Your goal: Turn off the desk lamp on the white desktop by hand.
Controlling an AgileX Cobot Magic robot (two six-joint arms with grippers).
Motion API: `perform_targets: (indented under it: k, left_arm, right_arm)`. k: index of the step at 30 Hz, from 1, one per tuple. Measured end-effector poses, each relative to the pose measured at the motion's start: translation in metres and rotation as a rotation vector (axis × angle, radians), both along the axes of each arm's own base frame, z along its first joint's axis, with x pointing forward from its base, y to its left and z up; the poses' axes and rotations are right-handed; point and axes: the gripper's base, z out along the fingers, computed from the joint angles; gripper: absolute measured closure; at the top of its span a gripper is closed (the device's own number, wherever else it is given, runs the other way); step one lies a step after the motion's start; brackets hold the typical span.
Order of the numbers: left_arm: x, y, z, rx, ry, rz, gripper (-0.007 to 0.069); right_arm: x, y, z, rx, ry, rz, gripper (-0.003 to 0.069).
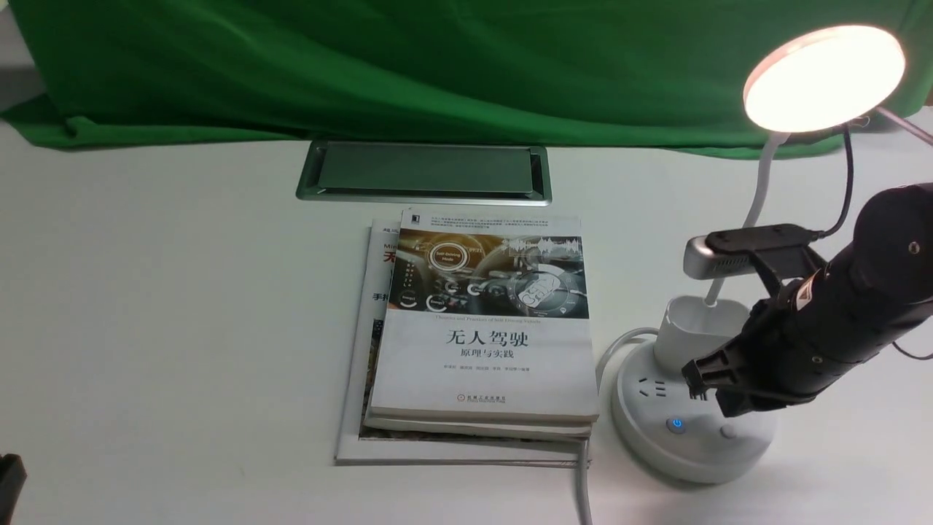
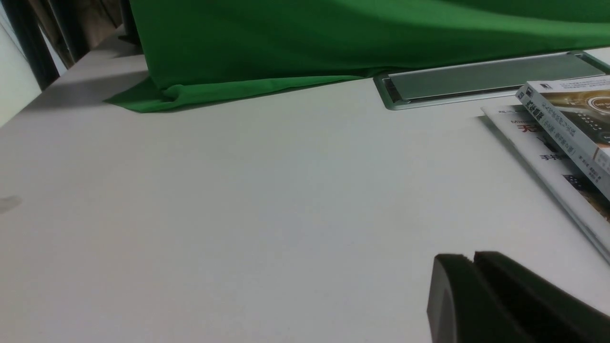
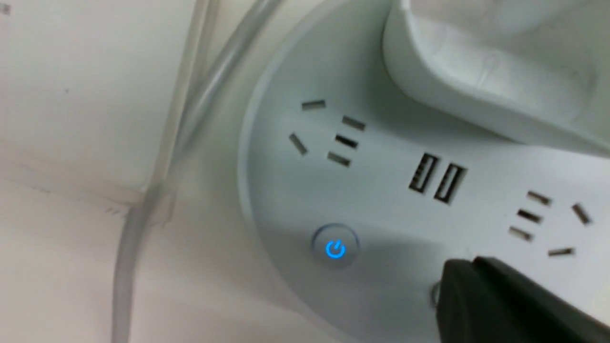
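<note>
In the front view the desk lamp (image 1: 649,434) stands on the white worktop (image 1: 182,328) with its disc head (image 1: 824,76) glowing. The right gripper (image 1: 698,379) slants down over the lamp's round base, its fingers (image 1: 718,372) pressed together on nothing. A blue-lit power button (image 1: 677,424) lies just left of the fingertips and a plain round button (image 1: 727,431) just below them; contact with the base cannot be told here. A stack of books (image 1: 481,350) lies further left of those fingers, close beside the base, and the grey cable hatch (image 1: 423,175) is beyond it. The left wrist view shows the left gripper (image 2: 469,264), fingers (image 2: 505,300) clenched and empty, low over bare worktop, with the books well off to the right. In the right wrist view the closed right fingers (image 3: 500,305) end at the rim of the plain button (image 3: 434,295); the blue power button (image 3: 335,248) is near beside them, and the USB ports (image 3: 437,178) lie beyond.
</note>
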Motion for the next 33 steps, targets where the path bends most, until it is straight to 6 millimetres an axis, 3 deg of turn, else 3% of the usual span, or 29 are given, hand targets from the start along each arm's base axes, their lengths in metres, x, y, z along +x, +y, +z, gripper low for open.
perform_targets:
  k: [5,11,15,19,21,33]
  left_arm:
    - [0.0,0.0,0.0,0.0,0.0,0.0,0.0605]
    - [0.0,0.0,0.0,0.0,0.0,0.0,0.0605]
    - [0.0,0.0,0.0,0.0,0.0,0.0,0.0605]
    - [0.0,0.0,0.0,0.0,0.0,0.0,0.0605]
    - [0.0,0.0,0.0,-0.001,0.0,0.0,0.0605]
    - [0.0,0.0,0.0,0.0,0.0,0.0,0.0605]
  right_arm:
    - [0.004,0.0,-0.017,-0.02,0.056,-0.003,0.0624]
    - [0.005,0.0,-0.018,-0.021,0.058,-0.002,0.0623]
    - [0.003,-0.001,-0.011,-0.016,0.036,-0.002,0.0624]
    - [-0.006,-0.004,0.014,0.004,-0.022,-0.001,0.0624]
    - [-0.019,-0.008,0.032,0.024,-0.071,-0.007,0.0624]
    - [-0.122,-0.045,0.075,0.101,-0.255,-0.021,0.0624]
